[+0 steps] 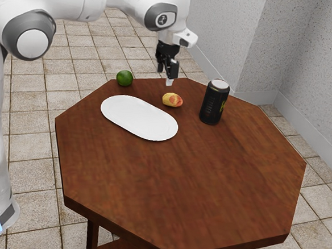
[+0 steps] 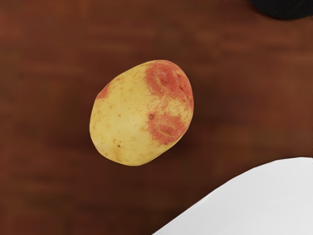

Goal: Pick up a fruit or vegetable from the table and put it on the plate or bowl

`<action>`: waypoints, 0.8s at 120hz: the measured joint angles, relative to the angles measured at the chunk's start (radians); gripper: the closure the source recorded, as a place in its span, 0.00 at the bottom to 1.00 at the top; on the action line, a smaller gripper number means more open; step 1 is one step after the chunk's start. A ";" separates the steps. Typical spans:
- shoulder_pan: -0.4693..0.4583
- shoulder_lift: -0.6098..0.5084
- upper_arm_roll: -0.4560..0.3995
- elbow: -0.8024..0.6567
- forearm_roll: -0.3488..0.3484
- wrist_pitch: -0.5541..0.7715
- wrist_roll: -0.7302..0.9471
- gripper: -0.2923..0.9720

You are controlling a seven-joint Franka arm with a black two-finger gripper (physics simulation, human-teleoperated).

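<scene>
The black two-finger gripper (image 1: 170,74) hangs above the yellow, red-blotched oval potato (image 1: 172,100), jaws apart and empty. The potato lies near the far edge of the octagonal dark wooden table (image 1: 187,180), between the white oval plate (image 1: 139,118) and the black cylindrical can (image 1: 214,102). Recommended: descend straight, centred, and close across the potato's narrower width, clear of the can; the plate holds nothing.
</scene>
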 joint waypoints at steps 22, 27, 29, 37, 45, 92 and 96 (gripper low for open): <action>-0.005 0.003 -0.020 -0.036 0.000 0.058 0.059 0.23; -0.004 0.002 -0.020 -0.048 0.000 0.070 0.070 0.23; -0.003 0.001 -0.020 -0.052 0.000 0.074 0.074 0.23; -0.001 -0.003 -0.018 -0.063 0.001 0.086 0.090 0.23; 0.003 -0.005 -0.014 -0.074 0.001 0.096 0.104 0.23; 0.038 0.021 -0.013 -0.072 -0.004 0.129 0.162 0.23; 0.045 0.025 -0.013 -0.072 -0.005 0.130 0.165 0.23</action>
